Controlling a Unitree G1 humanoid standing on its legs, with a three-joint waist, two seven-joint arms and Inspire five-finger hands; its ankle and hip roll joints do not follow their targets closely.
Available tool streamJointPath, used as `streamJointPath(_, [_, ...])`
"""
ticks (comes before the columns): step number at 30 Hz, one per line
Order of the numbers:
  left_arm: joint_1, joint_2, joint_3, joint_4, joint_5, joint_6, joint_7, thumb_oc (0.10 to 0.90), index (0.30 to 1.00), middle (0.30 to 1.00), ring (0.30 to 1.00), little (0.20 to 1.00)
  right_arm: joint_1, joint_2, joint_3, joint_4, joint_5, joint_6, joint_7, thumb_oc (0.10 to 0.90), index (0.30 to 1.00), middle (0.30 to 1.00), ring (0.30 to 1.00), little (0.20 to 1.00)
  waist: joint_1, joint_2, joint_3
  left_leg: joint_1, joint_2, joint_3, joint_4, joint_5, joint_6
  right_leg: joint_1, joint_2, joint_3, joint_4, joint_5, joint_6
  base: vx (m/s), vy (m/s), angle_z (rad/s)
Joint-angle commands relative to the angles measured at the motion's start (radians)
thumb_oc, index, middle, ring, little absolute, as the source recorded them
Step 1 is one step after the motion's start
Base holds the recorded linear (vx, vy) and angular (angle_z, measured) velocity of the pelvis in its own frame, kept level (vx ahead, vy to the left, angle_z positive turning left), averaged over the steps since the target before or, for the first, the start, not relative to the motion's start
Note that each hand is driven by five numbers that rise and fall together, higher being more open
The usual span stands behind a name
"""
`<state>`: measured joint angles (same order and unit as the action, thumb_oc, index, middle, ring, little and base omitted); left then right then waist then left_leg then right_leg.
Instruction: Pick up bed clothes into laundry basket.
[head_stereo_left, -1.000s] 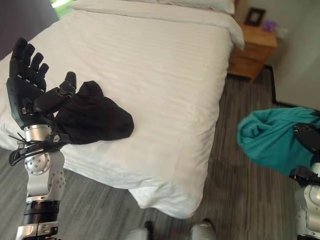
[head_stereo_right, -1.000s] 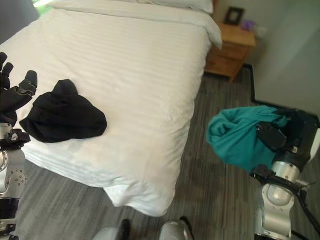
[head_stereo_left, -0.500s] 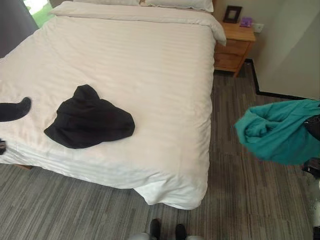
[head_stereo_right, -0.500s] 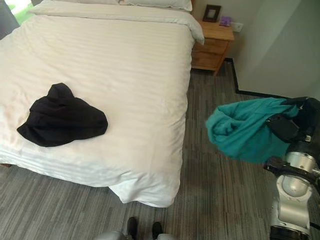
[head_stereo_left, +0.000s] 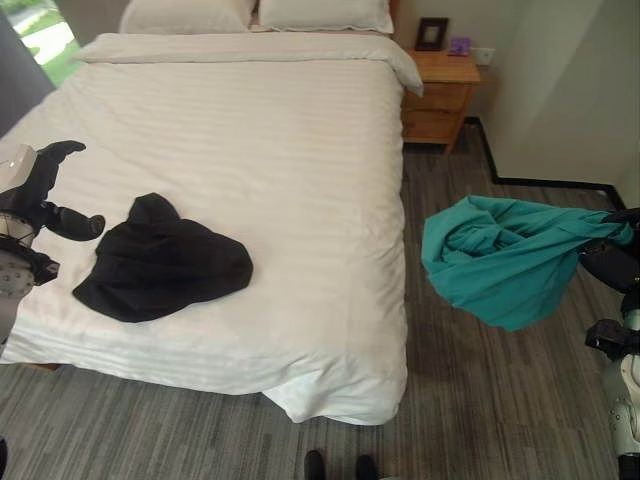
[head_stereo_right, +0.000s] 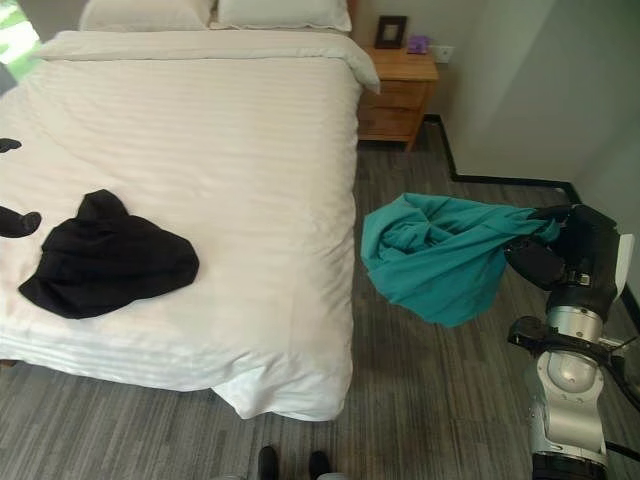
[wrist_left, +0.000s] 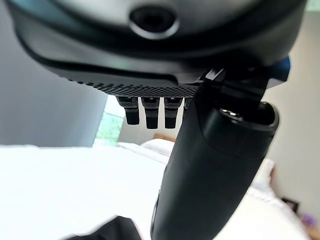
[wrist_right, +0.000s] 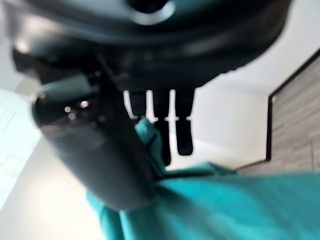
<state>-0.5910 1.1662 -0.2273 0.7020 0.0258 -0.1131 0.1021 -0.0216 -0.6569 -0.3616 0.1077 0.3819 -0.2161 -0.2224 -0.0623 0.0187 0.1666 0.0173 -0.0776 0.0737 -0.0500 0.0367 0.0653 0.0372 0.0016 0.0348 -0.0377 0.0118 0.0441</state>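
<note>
Item: teal cloth (head_stereo_right: 440, 255), bunched, hanging over the floor right of the bed (head_stereo_left: 300, 150), clamped in your right hand (head_stereo_right: 580, 255). Item: black garment (head_stereo_left: 165, 262), near left on the bed; your left hand (head_stereo_left: 45, 190) just beside it, fingers relaxed, empty. Keep the clamp firm (no basket sighted).

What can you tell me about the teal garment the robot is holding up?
The teal garment is a soft, crumpled cloth, bunched into folds and hanging in the air over the grey floor, to the right of the bed and not touching it. One end is gathered at the right robot hand, whose thumb and fingers pinch it; the rest droops loosely.
</note>
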Motion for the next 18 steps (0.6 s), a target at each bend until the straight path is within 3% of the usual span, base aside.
streamJointPath(1, [-0.227, 0.07, -0.006, 0.051, -0.026, -0.012, 0.049, 0.8, 0.9, 0.9, 0.9, 0.9, -0.103, -0.1, -0.066, -0.075, 0.027, -0.13, -0.024, 0.4, 0.3, 0.3, 0.3, 0.3, -0.001, -0.01, -0.068, -0.01, 0.036, -0.098, -0.029, -0.009, -0.048, -0.033, -0.025, 0.04, 0.023, -0.006, 0.09, 0.03, 0.035, -0.25])
streamJointPath(6, [-0.356, 0.05, -0.094, 0.194, 0.011, 0.013, 0.066, 0.8, 0.9, 0.9, 0.9, 0.9, -0.116, -0.109, -0.058, -0.053, 0.034, -0.128, -0.039, 0.4, 0.3, 0.3, 0.3, 0.3, -0.019, -0.035, -0.04, -0.03, 0.04, -0.091, -0.03, -0.018, -0.047, -0.053, -0.02, 0.051, 0.015, -0.002, 0.096, -0.01, 0.018, -0.08])
streamJointPath(10, [-0.475, 0.053, -0.159, 0.316, 0.055, 0.051, 0.094, 0.8, 0.9, 0.9, 0.9, 0.9, -0.13, -0.113, -0.057, -0.035, 0.045, -0.138, -0.052, 0.4, 0.3, 0.3, 0.3, 0.3, -0.026, -0.075, -0.003, -0.073, 0.054, -0.076, -0.019, -0.015, -0.047, -0.096, -0.01, 0.069, 0.014, 0.022, 0.102, -0.05, -0.011, -0.13])
streamJointPath(17, [-0.466, 0.064, -0.131, 0.408, 0.084, 0.094, 0.086, 0.8, 0.9, 0.9, 0.9, 0.9, -0.1, -0.086, -0.072, -0.028, 0.038, -0.131, -0.057, 0.4, 0.3, 0.3, 0.3, 0.3, -0.018, -0.124, 0.031, -0.111, 0.07, -0.056, 0.018, -0.031, -0.047, -0.124, -0.001, 0.089, 0.004, 0.042, 0.106, -0.01, -0.021, -0.15])
streamJointPath(18, [-0.438, 0.053, -0.107, 0.445, 0.075, 0.092, 0.084, 0.8, 0.9, 0.9, 0.9, 0.9, -0.098, -0.083, -0.075, -0.026, 0.049, -0.137, -0.059, 0.4, 0.3, 0.3, 0.3, 0.3, -0.018, -0.14, 0.048, -0.125, 0.074, -0.055, 0.027, -0.033, -0.048, -0.136, 0.002, 0.09, 0.003, 0.045, 0.104, -0.02, -0.015, -0.12])
